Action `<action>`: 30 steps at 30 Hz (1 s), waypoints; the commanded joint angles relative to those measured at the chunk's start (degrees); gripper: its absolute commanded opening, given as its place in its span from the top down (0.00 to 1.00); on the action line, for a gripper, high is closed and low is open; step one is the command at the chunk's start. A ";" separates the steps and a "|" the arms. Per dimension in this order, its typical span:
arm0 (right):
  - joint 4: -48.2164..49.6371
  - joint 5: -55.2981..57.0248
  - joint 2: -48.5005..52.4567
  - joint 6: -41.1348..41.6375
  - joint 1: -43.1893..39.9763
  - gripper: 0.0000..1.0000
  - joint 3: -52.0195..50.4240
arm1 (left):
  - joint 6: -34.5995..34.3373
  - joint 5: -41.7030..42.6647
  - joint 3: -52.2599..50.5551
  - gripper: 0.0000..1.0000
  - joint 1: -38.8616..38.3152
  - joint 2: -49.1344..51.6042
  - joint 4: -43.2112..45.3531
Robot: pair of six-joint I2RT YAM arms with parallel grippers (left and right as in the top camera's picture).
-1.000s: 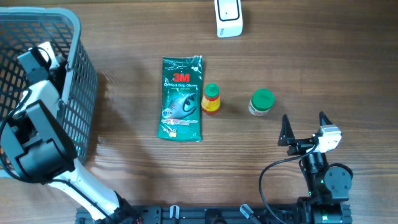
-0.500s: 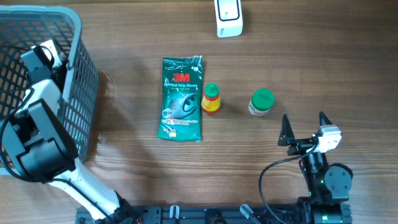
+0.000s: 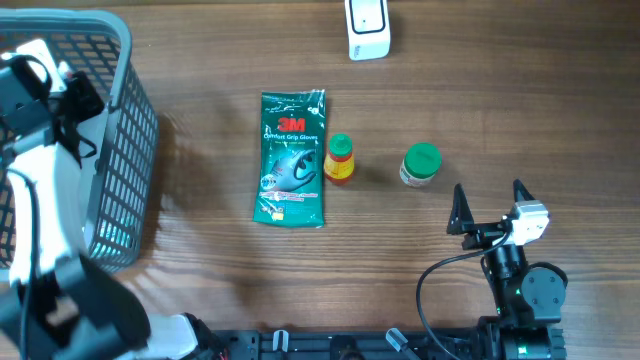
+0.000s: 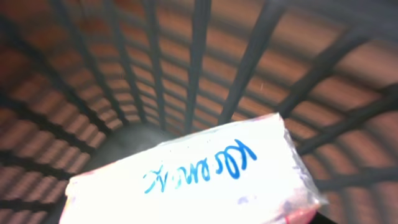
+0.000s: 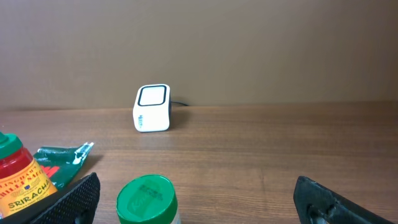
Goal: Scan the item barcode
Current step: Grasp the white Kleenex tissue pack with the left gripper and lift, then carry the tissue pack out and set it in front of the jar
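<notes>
The table [image 3: 200,250] is grained brown, the basket [image 3: 135,130] grey mesh, the scanner [image 3: 368,28] white, the glove packet [image 3: 292,158] dark green (red logo); blue handwriting is borne by a white packet [image 4: 186,186].

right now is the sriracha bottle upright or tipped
Upright: the right wrist view shows the sriracha bottle standing, green cap on top.

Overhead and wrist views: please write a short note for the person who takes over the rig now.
Left hand: in the basket, right at a white packet; grip not visible.
Right hand: open, empty, near the green-lid jar.
Scanner: far edge of the table.
Glove pack and sriracha bottle lie mid-table.
Done: no item at the scanner yet.
To do: bring an item's barcode to the scanner.
</notes>
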 commanded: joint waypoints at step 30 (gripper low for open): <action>0.15 0.31 0.00 -0.59 0.17 0.00 -0.04 | -0.20 2.58 -0.04 0.37 -52.35 -20.50 -6.19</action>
